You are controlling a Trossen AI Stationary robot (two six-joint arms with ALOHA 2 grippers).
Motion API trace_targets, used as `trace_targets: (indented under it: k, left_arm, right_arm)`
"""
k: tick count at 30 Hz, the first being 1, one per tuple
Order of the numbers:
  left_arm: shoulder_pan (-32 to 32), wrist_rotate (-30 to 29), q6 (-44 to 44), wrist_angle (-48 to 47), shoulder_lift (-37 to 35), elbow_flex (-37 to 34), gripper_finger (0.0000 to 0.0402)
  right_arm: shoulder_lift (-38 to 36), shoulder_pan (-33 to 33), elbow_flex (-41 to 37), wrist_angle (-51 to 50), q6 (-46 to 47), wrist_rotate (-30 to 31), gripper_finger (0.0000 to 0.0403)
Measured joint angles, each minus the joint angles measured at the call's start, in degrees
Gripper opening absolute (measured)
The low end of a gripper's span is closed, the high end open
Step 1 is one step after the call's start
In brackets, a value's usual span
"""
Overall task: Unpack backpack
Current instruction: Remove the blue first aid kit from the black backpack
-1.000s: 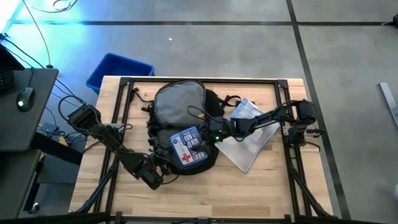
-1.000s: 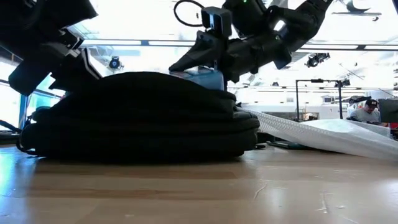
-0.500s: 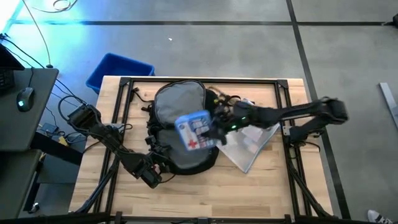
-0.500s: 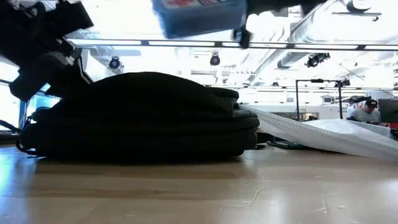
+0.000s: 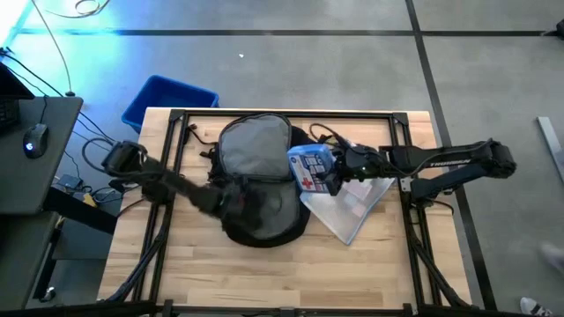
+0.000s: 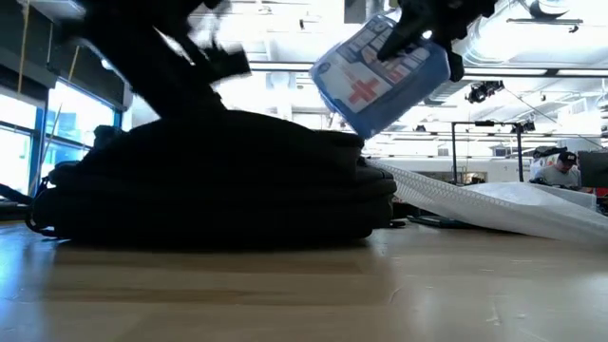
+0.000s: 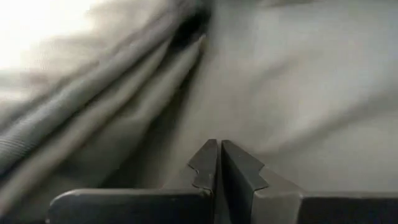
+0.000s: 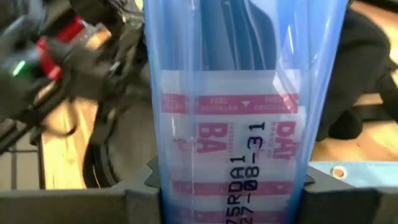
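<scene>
**Blue pouch lifted clear of the backpack**

High view: the backpack [image 5: 257, 180] lies open near the middle of the wooden surface [image 5: 291, 269], grey lining up, its black lower part toward the near edge. The right claw [image 5: 333, 173] reaches in from the right and grasps a blue pouch with a red cross [image 5: 310, 167], held above the backpack's right edge. Under that arm a clear plastic zip pouch [image 5: 352, 204] lies on the surface beside the backpack. The left arm stretches across from the left, and the left claw [image 5: 240, 195] is over the black lower part of the backpack; it is blurred here. A blue bin [image 5: 167, 99] stands on the floor past the far left corner.

Low view: the backpack [image 6: 214, 185] lies flat as a dark mound. The blue pouch [image 6: 382, 74] hangs tilted in the air above its right end, clear of the fabric. The clear pouch [image 6: 494, 204] slopes away to the right. A person [image 6: 559, 169] sits far off in the room.

Left wrist view: the left claw [image 7: 220, 163] is clenched, fingertips [image 7: 208, 158] meeting with nothing between them, just over grey fabric folds [image 7: 124, 112].

Right wrist view: the right claw [image 8: 231, 186] grips the blue pouch [image 8: 239, 118] across its thickness.
</scene>
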Motion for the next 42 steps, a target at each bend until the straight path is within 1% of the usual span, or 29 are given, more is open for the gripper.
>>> trace_targets:
  k: [2,3,4,8,12,14,15,18,20,24,26,28,31,34,37,40,42]
  left_arm:
    - [4.8,4.1,-0.4,-0.9,0.6,-0.3,0.0]
    - [6.9,4.9,-0.4,-1.1,0.6,-1.0,0.0]
    - [8.5,4.5,-0.9,-1.2,0.6,-2.0,0.0]
    - [11.7,0.5,-6.5,-8.6,-0.5,-5.6,0.0]
    - [13.8,-1.9,-11.9,-10.1,-2.5,-9.7,0.0]
    - [14.2,-3.1,-13.5,-10.4,-3.8,-11.2,0.0]
    - [14.2,-4.1,-14.4,-11.5,-4.6,-11.7,0.0]
    - [14.5,-7.3,-18.4,-17.2,-7.5,-13.2,0.0]
    - [14.7,-8.3,-20.2,-21.5,-10.2,-13.9,0.0]
    - [13.6,-10.6,-25.7,-32.4,-15.8,-14.3,0.0]
    - [12.5,-11.8,-28.6,-37.9,-18.7,-14.4,0.0]
    - [11.4,-12.9,-30.9,-41.0,-21.0,-14.5,0.0]
    - [9.9,-13.8,-32.6,-42.8,-23.6,-14.5,0.0]
    - [8.7,-14.2,-32.8,-42.3,-25.5,-14.4,0.0002]
    - [7.4,-13.7,-32.4,-42.3,-26.9,-14.0,0.0017]
    - [5.7,-13.0,-32.4,-42.1,-28.6,-12.6,0.0045]
    - [4.2,-12.2,-32.8,-41.7,-29.3,-11.3,0.0064]
  right_arm:
    - [0.3,0.4,0.0,0.1,0.0,0.0,0.0141]
    - [0.4,0.6,0.0,0.1,0.1,0.0,0.0141]
    - [0.4,0.9,0.0,0.0,0.2,0.0,0.0141]
    - [0.4,2.5,0.0,-2.8,1.2,1.0,0.0141]
    - [0.4,3.1,-0.3,-8.0,3.1,1.5,0.0141]
    - [0.3,3.5,-1.7,-8.8,4.5,3.1,0.0141]
    - [0.1,3.4,-2.5,-8.9,4.8,2.9,0.0141]
    - [-0.8,3.2,-5.7,-8.0,6.3,2.7,0.0141]
    - [-1.1,2.7,-8.5,-6.5,7.7,4.7,0.0141]
    - [-2.5,-0.8,-13.6,5.9,7.6,8.5,0.0141]
    - [-2.4,-4.3,-16.8,12.0,6.9,9.7,0.0141]
    - [-1.9,-7.9,-20.1,19.9,6.6,9.9,0.0141]
    - [0.1,-13.7,-24.6,33.5,6.4,8.4,0.0141]
    - [3.9,-19.3,-27.1,41.7,6.4,5.8,0.0141]
    - [8.6,-23.7,-27.1,47.4,6.6,3.7,0.0141]
    - [14.3,-27.0,-25.6,50.0,7.0,-0.3,0.0141]
    - [17.6,-28.7,-24.0,51.2,7.1,-1.6,0.0141]
